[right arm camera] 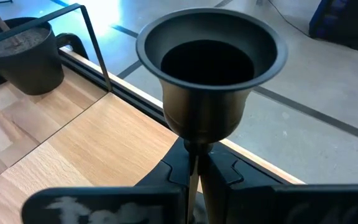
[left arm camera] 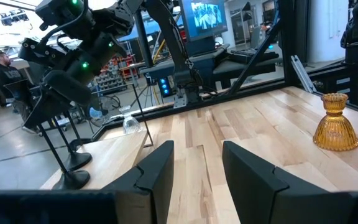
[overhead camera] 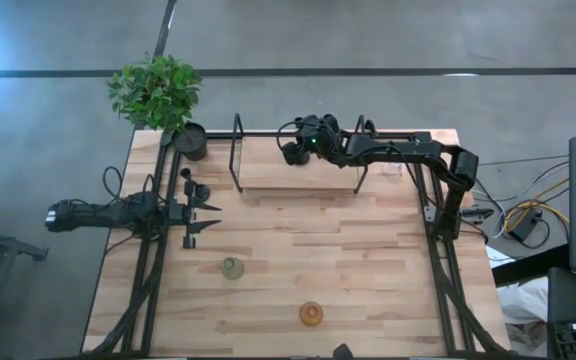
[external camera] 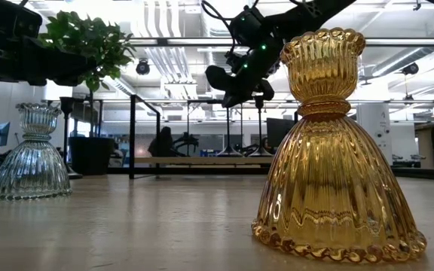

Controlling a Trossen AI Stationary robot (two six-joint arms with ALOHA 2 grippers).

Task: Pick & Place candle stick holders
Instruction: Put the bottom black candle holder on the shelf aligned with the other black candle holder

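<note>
- The right gripper point(right arm camera: 194, 165) is up at the far edge of the table, over the wire-framed shelf point(overhead camera: 236, 150), its fingers pinched right down on the thin stem of a black holder point(right arm camera: 211, 68). The flared cup stands upright above them.
- That grip is my worry: a thin, smooth metal stem in a narrow pinch could pivot or slip, and the holder would tip as it is set down. From my spot I can't quite tell how much clearance its domed base has above the shelf's thin rails; catching one would knock it askew.
- The left gripper point(left arm camera: 194, 171) is held well above the table's left side, its fingers about half apart with only bare wood between them.
- Near the shelf's left end stands one more black holder point(left arm camera: 67, 158), round-footed and spindly, easy to topple.
- The amber holder point(external camera: 337, 150) sits near the front edge: ribbed glass, bell-shaped, with a beaded rim. It looks heavy and slick.
- The grey-green holder point(overhead camera: 232, 267) stands left of it, same ribbed bell form.
- A potted plant point(overhead camera: 158, 95) occupies the far left corner.
</note>
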